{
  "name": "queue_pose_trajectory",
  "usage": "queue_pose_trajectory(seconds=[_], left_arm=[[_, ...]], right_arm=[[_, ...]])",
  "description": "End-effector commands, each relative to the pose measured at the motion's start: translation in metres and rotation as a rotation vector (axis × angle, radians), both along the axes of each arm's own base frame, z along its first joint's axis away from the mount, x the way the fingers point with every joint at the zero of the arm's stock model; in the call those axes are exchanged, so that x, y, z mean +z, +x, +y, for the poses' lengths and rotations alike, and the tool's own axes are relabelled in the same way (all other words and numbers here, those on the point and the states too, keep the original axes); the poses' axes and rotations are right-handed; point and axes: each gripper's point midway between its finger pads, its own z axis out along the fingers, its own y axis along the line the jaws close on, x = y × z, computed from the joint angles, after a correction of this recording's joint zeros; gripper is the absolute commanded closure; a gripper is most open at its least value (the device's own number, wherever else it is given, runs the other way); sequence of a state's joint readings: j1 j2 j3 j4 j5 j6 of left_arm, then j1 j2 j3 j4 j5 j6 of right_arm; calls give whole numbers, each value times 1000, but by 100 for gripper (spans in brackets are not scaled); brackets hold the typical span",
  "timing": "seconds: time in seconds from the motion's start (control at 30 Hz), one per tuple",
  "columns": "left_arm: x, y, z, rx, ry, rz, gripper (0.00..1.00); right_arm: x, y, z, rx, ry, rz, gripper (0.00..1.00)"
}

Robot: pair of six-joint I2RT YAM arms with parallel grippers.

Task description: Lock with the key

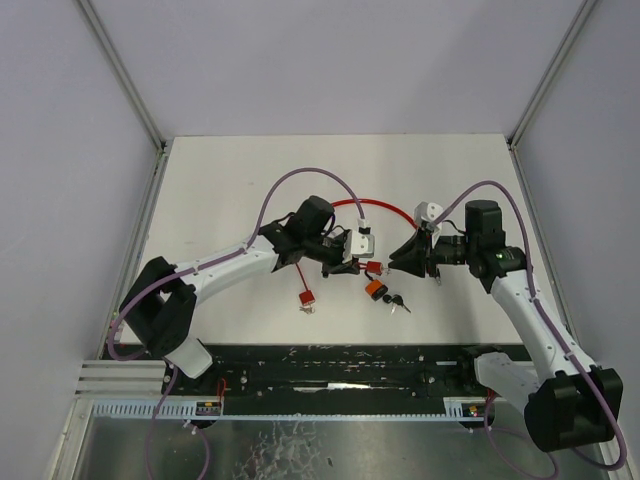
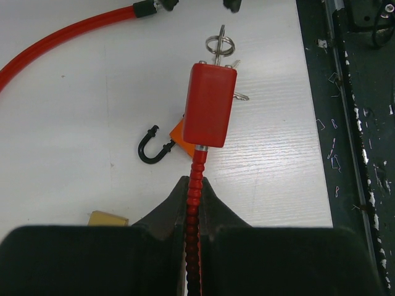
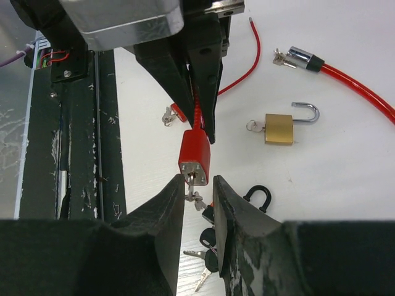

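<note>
Left gripper (image 2: 193,184) clamped tight on one ribbed red cable (image 2: 197,163), holding its red lock body (image 2: 210,105) off the white bench (image 2: 74,123). One key (image 2: 217,58) sits in the lock's base. Right gripper (image 3: 198,180) part open, fingers either side of that key; contact unclear. On the bench: one brass padlock (image 3: 279,128), shackle open; one orange padlock (image 2: 180,137), black shackle; one small red lock (image 1: 305,297); one thick red cable (image 2: 68,32); black-headed keys (image 3: 210,256), number unclear.

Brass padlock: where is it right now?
In the right wrist view the brass padlock lies on the table, right of the red lock, below the red cable's metal end.
</note>
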State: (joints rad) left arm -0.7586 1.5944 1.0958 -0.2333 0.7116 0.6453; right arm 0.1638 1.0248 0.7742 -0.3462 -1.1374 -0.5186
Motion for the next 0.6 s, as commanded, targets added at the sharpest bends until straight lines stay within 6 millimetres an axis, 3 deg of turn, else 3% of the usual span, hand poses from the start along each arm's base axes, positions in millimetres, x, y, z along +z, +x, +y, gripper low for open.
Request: queue_pose_trajectory(seconds=[0.0, 0.27, 0.57], left_arm=[[15, 8, -10, 1, -41, -33, 100], [16, 8, -10, 1, -42, -34, 100], [15, 8, -10, 2, -40, -34, 100]], right_arm=[[17, -6, 2, 36, 43, -23, 68], [-7, -4, 9, 53, -9, 22, 71], [-18, 0, 7, 42, -80, -4, 84]])
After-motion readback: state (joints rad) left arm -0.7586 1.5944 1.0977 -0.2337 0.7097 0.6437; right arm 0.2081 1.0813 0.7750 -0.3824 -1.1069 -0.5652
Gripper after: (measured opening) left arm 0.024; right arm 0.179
